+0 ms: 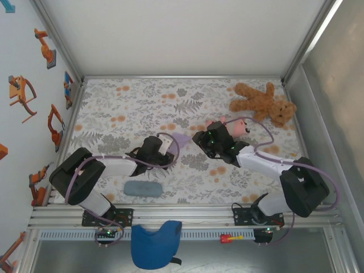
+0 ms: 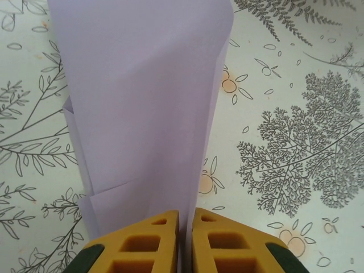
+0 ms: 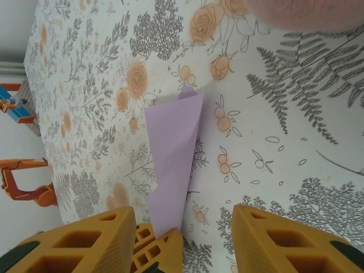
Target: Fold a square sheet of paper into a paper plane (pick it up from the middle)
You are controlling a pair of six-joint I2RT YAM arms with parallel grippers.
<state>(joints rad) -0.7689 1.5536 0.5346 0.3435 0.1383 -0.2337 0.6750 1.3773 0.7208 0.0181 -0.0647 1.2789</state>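
From above, the left hand holds the purple paper in the middle of the table, the right hand just beside it. At the left wrist, the fingers squeeze the folded paper. At the right wrist, the right hand is wide, maybe not touching it.

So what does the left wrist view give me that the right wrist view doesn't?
Left wrist: the left gripper shut on the lavender paper at its edge, seen close. Right wrist: the right gripper open, the paper's pointed outline, a blurred pink thing, orange wall stickers. Both: the lavender paper and the floral tablecloth.
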